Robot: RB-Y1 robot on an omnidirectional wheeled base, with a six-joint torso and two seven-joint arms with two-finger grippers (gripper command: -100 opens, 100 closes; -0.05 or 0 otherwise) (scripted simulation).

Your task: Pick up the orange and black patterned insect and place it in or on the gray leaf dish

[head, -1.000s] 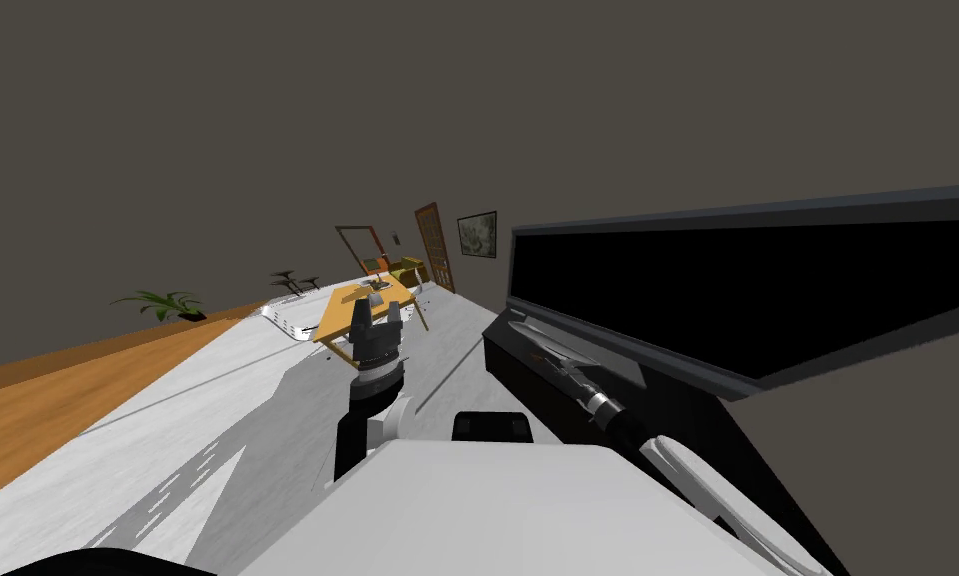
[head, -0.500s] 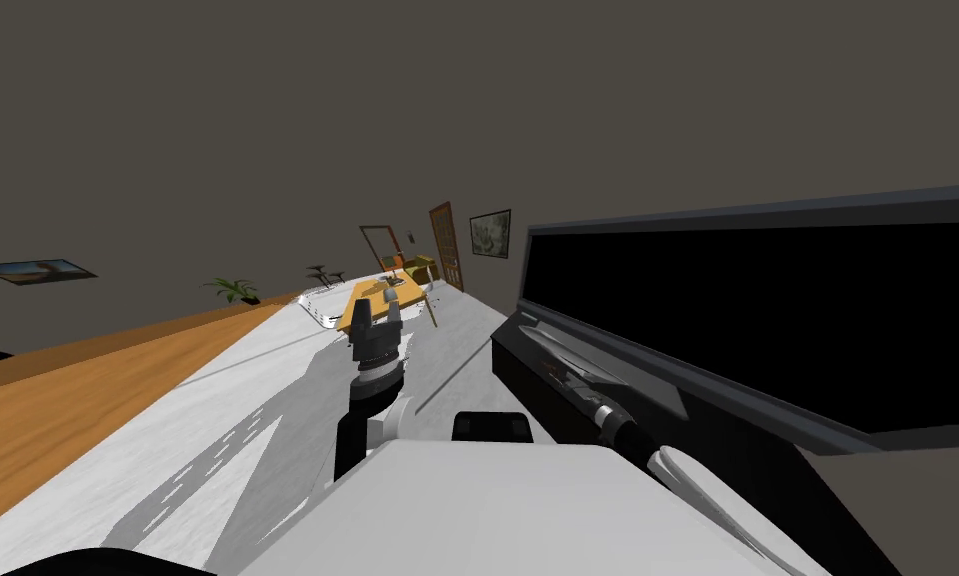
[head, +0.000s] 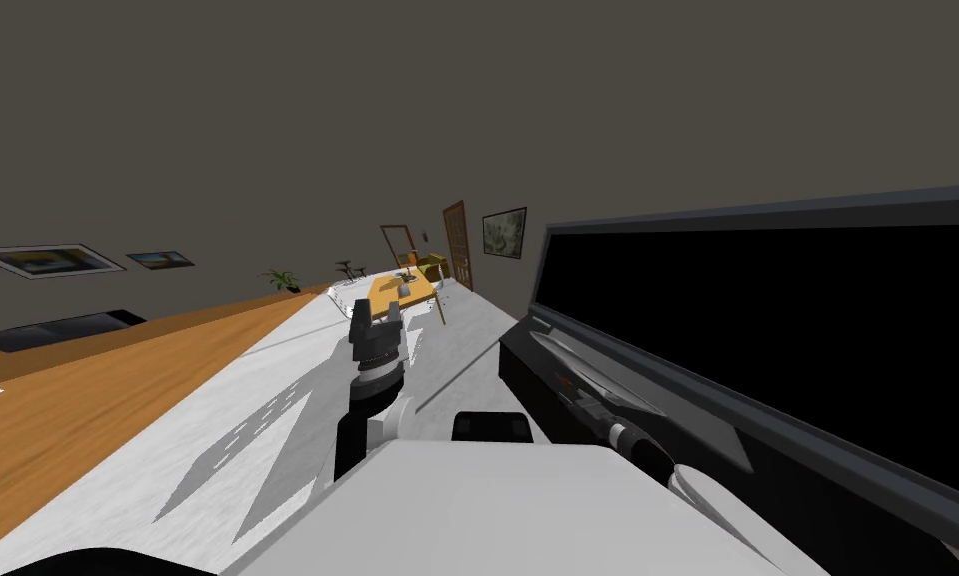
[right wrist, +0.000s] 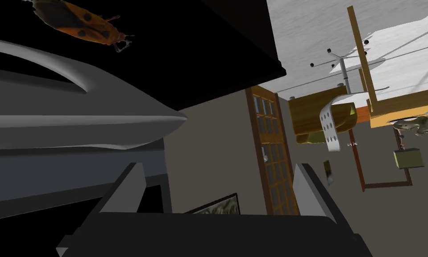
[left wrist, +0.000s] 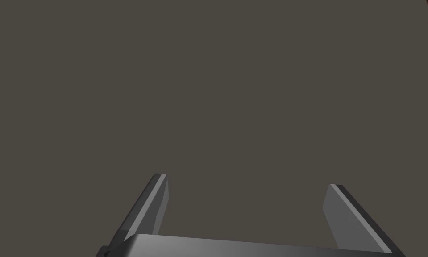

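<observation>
Head view has slid sideways since a moment ago. That is me turning, not the things moving. In it the far yellow wooden table (head: 407, 291) has drifted to one side and looks smaller. Two more wall pictures (head: 47, 260) have come in, and the big black cabinet with a dark grey rim (head: 727, 212) has slid further to the right. The left arm sits where it was by my chest, but the right arm has drawn back and down a little. I think I am only lining up, and nothing is picked up yet. The right claw (right wrist: 218, 166) is wide and empty. The long grey leaf-shaped dish (right wrist: 74, 118) lies near its tips, off to one finger's side. The orange bug with black spots (right wrist: 81, 23) sits farther on, beyond the dish and apart from it. The left claw (head: 377, 310) is wide and empty too, held up in front of me and well apart from the bug.
</observation>
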